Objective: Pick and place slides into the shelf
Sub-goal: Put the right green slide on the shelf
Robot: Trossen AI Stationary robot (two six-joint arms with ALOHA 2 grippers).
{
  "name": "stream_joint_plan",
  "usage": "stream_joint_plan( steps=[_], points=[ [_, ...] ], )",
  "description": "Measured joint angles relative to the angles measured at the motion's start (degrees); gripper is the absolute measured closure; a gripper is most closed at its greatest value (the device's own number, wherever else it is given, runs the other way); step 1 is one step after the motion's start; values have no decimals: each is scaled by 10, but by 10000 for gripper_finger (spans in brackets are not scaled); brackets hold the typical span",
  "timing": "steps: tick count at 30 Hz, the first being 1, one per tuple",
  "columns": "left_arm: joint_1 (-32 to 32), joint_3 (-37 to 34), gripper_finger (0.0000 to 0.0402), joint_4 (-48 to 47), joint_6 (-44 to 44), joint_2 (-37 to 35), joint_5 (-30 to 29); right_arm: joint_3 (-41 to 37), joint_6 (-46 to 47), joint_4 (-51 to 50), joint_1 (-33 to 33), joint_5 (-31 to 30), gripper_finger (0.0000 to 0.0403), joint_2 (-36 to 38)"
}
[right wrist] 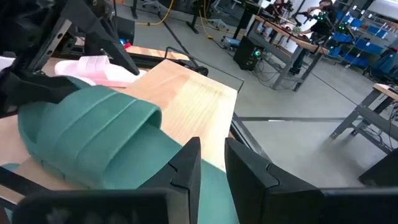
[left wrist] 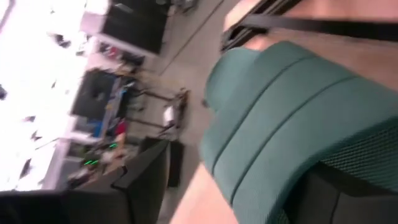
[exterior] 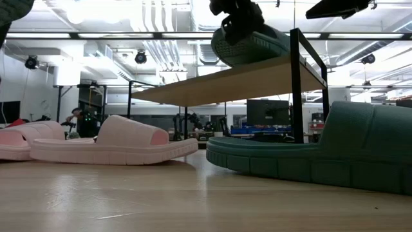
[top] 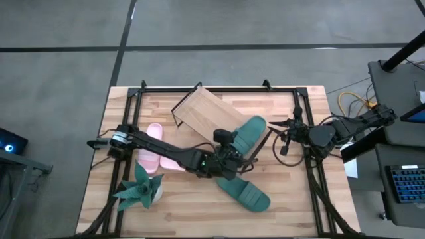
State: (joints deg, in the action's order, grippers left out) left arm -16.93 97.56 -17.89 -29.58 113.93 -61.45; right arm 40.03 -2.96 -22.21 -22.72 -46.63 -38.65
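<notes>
Nearest the shelf's (top: 209, 114) front corner, a dark green slide (top: 244, 194) lies flat on the surface (top: 292, 206) with bare wood around it. The left gripper (top: 232, 154) opens around a second green slide (top: 249, 133), which overhangs the shelf's right edge. Two pink slides (top: 159, 154) lie left of the shelf. Beyond its right edge, the right gripper (top: 287, 126) hovers, fingers slightly spread.

left pincer (top: 234, 154) well open, right pincer (top: 277, 126) narrowly parted

One slide (top: 251, 133) seemingly rests on the shelf (top: 202, 113).
</notes>
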Motion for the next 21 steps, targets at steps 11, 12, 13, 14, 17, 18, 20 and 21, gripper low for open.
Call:
stream_joint_plan(
  steps=[11, 12, 13, 14, 17, 18, 20, 21],
  points=[
    [0, 41, 146, -112, 66, -1, 101, 0, -1, -3, 0, 0, 339, 0],
    [1, 41, 146, -115, 66, -1, 111, 0, -1, -3, 0, 0, 339, 0],
    [1, 41, 146, -118, 66, -1, 123, 0, -1, -3, 0, 0, 339, 0],
    [2, 41, 146, -122, 66, -1, 136, 0, -1, -3, 0, 0, 339, 0],
    [7, 41, 146, -135, 65, -4, 168, 0, -1, -3, 0, 0, 339, 0],
    [9, 41, 146, -142, 66, -7, 177, 0, -1, -3, 0, 0, 339, 0],
    [14, 41, 146, -156, 67, -11, 183, 0, -1, -3, 0, 0, 339, 0],
    [16, 41, 146, -159, 68, -13, 186, 0, -1, -3, 0, 0, 339, 0]
  ],
)
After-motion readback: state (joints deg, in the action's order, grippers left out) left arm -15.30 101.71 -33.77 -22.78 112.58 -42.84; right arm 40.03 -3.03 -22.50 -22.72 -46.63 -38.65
